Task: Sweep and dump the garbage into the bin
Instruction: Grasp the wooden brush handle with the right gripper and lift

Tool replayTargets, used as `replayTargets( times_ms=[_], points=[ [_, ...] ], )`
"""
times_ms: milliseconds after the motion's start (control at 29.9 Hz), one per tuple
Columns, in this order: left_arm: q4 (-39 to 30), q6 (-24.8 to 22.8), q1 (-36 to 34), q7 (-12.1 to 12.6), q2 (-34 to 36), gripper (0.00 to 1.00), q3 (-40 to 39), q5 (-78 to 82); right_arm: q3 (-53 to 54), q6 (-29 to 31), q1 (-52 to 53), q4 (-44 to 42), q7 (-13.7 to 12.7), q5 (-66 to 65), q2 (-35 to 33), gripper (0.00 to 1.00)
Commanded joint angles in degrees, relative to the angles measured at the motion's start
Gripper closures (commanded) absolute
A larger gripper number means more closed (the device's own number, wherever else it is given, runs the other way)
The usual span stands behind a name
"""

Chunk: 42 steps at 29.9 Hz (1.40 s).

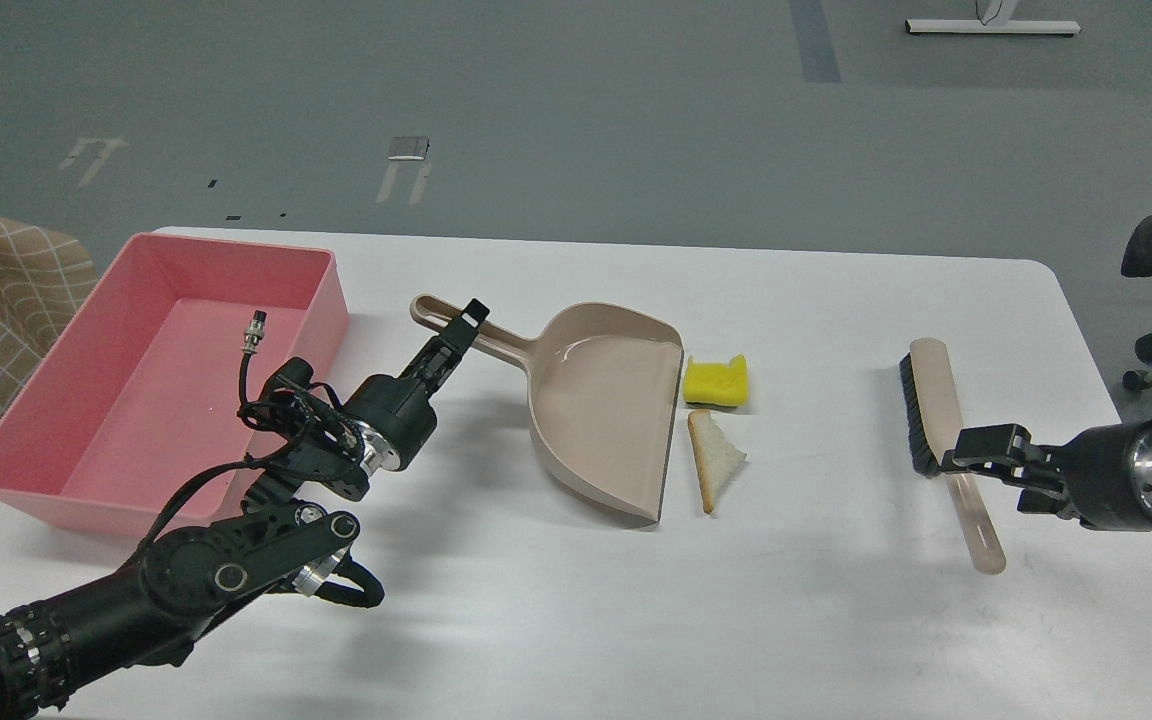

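Left gripper [464, 322] clamps the dustpan [606, 400] handle. Right gripper [971, 450], fingers apart, straddles the brush [941, 425] handle. Sponge [717, 381] and bread [716, 458] lie right of the pan.

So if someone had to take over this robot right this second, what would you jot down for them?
Left gripper: at the dustpan handle; whether it grips is unclear.
Right gripper: over the brush handle, where it meets the bristles; grip not confirmed.
Garbage: yellow sponge chunk and bread slice lie on the table, just right of the dustpan's open edge.
Bin: far left, no garbage inside.
Done: both tools approached.
Left: secure the brush, sweep both pieces leftward into the dustpan, then lift it and tip it over the bin.
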Motion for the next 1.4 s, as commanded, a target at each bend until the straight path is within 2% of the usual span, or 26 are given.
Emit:
replayTargets(
  times_ms=[0, 234, 368, 735, 935, 1002, 1136, 1370],
  points=[
    [0.0, 0.0, 0.07, -0.02, 0.0, 1.0, -0.01, -0.01, 0.0, 0.0, -0.86, 1.11, 0.01, -0.01, 0.0, 0.19],
    [0.0, 0.0, 0.07, 0.07, 0.0, 1.0, -0.01, -0.01, -0.96, 0.0, -1.21, 1.11, -0.08, -0.54, 0.0, 0.3],
    [0.0, 0.0, 0.07, 0.07, 0.0, 1.0, -0.01, -0.01, -1.4, 0.0, -1.21, 1.2, -0.17, -0.45, -0.08, 0.47],
    [0.0, 0.0, 0.07, 0.07, 0.0, 1.0, -0.01, -0.01, -1.93, 0.0, -1.13, 1.11, -0.34, -0.54, -0.09, 0.6],
    [0.0, 0.0, -0.02, 0.07, 0.0, 1.0, -0.01, -0.01, -1.93, 0.0, -1.21, 1.2, -0.34, -0.45, -0.09, 0.77],
    [0.0, 0.0, -0.02, 0.16, 0.0, 1.0, -0.01, -0.01, -1.84, 0.0, -0.86, 1.2, -0.34, -0.54, -0.08, 0.89],
    [0.0, 0.0, -0.11, 0.16, 0.0, 1.0, -0.01, -0.01, -1.58, 0.0, -0.6, 1.29, -0.34, -0.54, -0.35, 1.0],
    [0.0, 0.0, -0.2, 0.16, 0.09, 1.0, -0.01, -0.01, 1.67, 0.0, -0.25, 2.43, -0.17, -0.45, 0.09, 1.0]
  ],
)
